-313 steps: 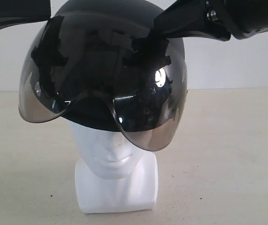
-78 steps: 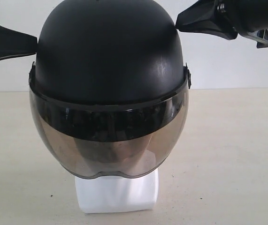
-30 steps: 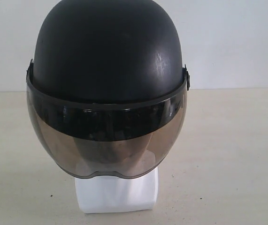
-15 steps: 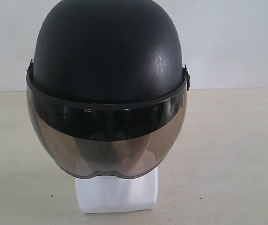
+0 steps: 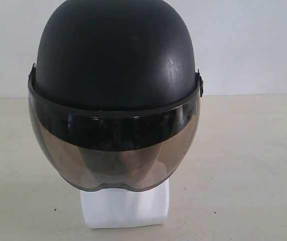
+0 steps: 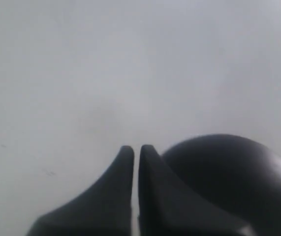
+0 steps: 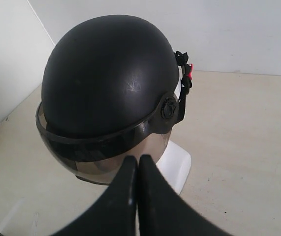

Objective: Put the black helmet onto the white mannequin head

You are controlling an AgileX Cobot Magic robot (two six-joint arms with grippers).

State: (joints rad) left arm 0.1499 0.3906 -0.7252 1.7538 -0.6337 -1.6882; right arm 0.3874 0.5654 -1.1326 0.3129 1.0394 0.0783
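Exterior view, helmet: the black helmet (image 5: pixel 115 55) sits level on the white mannequin head (image 5: pixel 124 208). The shell covers the crown, and only the blocky neck base shows below it.
Visor: the smoky visor (image 5: pixel 115 155) is down in front of the mannequin head's face, which I can make out only dimly through it.
Strap: in the right wrist view a dark chin strap (image 7: pixel 183 81) dangles loose at the helmet's side, just behind the side pivot, close against the mannequin head.
Handling: I judge the shell stiff, bulky and matte enough not to slip. It is wider than the mannequin head, so a nudge could rock it. The visor looks thin and easily scratched.
Where to hold: if I had to reseat it, I would press on the shell's two sides just above the side pivot (image 7: pixel 169 106), never on the visor or strap.
Left gripper (image 6: pixel 136 147): fingers pressed together and empty, with the helmet's dark dome just beside them.
Right gripper (image 7: pixel 138 158): fingers pressed together and empty, clear of the helmet, facing the mannequin head from its visor side.
Table (image 5: pixel 249 165): a beige top carrying the mannequin head.
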